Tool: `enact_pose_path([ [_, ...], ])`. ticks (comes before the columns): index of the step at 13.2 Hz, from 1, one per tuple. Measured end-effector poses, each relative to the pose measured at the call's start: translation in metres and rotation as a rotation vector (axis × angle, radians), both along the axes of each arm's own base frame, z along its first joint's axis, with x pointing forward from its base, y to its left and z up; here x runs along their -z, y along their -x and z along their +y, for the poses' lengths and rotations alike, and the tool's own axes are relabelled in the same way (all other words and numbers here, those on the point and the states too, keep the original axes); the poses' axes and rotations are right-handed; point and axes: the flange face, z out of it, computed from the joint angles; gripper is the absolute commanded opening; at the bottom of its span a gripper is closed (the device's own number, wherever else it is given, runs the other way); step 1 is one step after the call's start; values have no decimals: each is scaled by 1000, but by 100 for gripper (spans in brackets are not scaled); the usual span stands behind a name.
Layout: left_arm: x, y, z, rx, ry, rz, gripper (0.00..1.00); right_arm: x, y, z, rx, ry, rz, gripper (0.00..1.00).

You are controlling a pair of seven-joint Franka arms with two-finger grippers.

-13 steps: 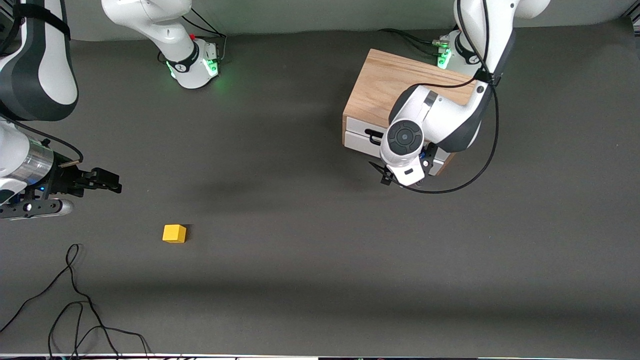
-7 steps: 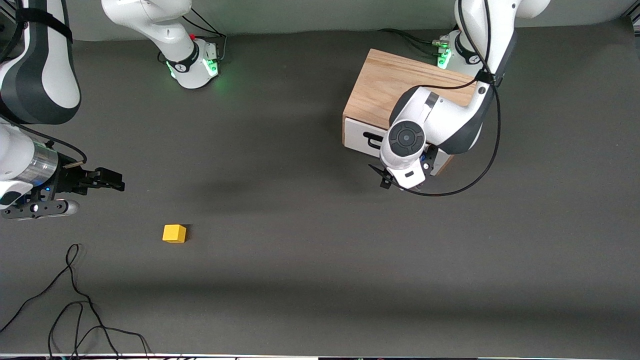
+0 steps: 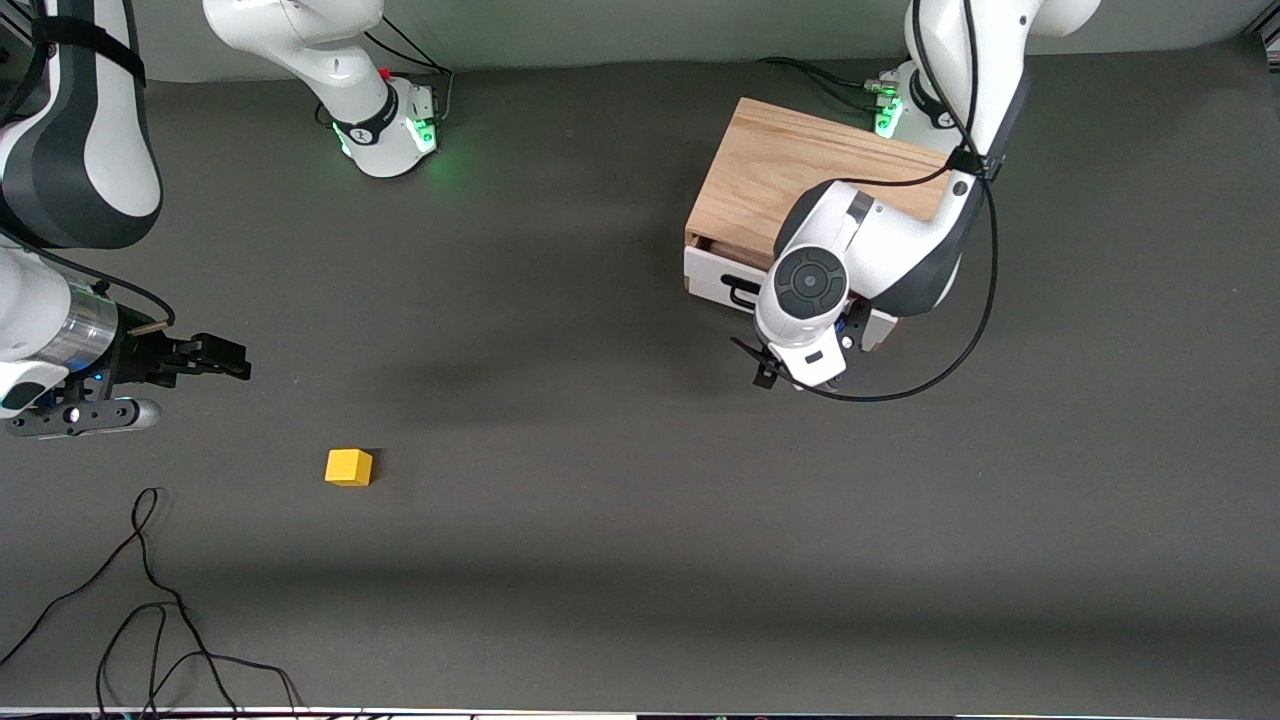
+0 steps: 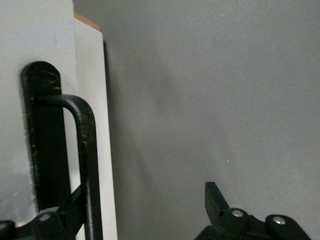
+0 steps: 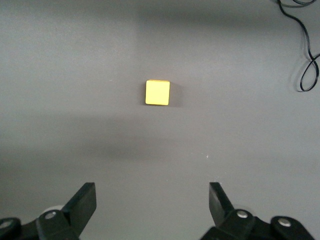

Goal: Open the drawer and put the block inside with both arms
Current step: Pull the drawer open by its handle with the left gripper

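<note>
The oak cabinet stands near the left arm's base. Its drawer, with a white front, is pulled out a little, showing a dark gap under the cabinet top. My left gripper is open in front of the drawer; one finger sits behind the black wire handle, the other finger is well clear of it. The yellow block lies on the mat toward the right arm's end. My right gripper hovers open and empty over the mat near the block.
A loose black cable lies on the mat nearer to the front camera than the block, and shows in the right wrist view. The dark grey mat covers the table.
The drawer has slid out a little toward the front camera, and my left hand has moved with it. The right gripper has barely moved.
</note>
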Motion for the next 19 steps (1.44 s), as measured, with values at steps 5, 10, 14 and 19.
enact_pose_path([
  [5, 1, -19, -9, 1, 13, -15, 100, 2, -1, 1, -2, 0, 3, 100],
  [10, -7, -44, -23, -3, 48, -64, 100, 2, -1, 8, -12, 0, 1, 100],
  [14, -9, -52, -28, -4, 57, -77, 100, 3, -1, 14, -23, 0, 3, 100],
  [19, -13, -66, -27, -16, 68, -98, 100, 3, -1, 14, -23, 0, 2, 100],
])
